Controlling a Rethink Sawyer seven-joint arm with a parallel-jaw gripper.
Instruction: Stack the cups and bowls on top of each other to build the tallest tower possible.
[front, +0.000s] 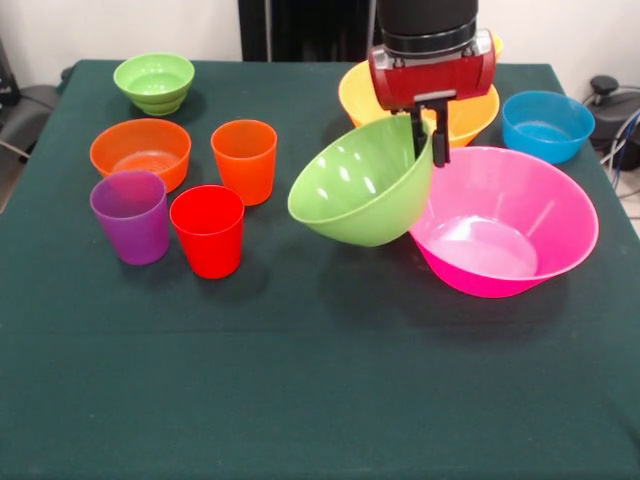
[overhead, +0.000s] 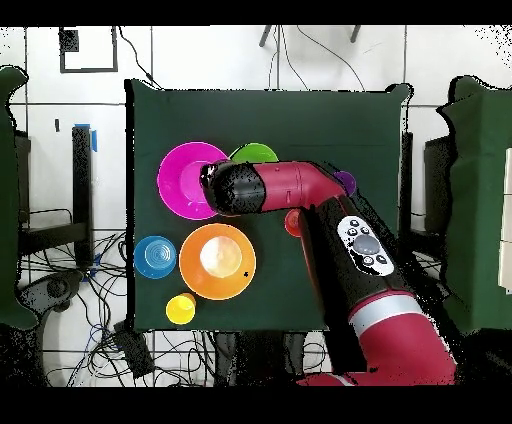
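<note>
Robot jaws (front: 428, 135) pinching the rim of a light green bowl (front: 362, 186), holding it tilted above the desk (front: 300, 380); a pink bowl (front: 515, 225) sits just beside it at three o'clock

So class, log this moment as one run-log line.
gripper: shut on green bowl rim | bowl: lifted, tilted | beside: pink bowl | tower: not started

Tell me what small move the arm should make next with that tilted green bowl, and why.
Probably shift sideways over the large pink plastic bowl, then lower. The gripper has its fingers pinching the rim of the medium light green plastic bowl, which hangs tilted above the table beside the pink bowl's rim.
</note>
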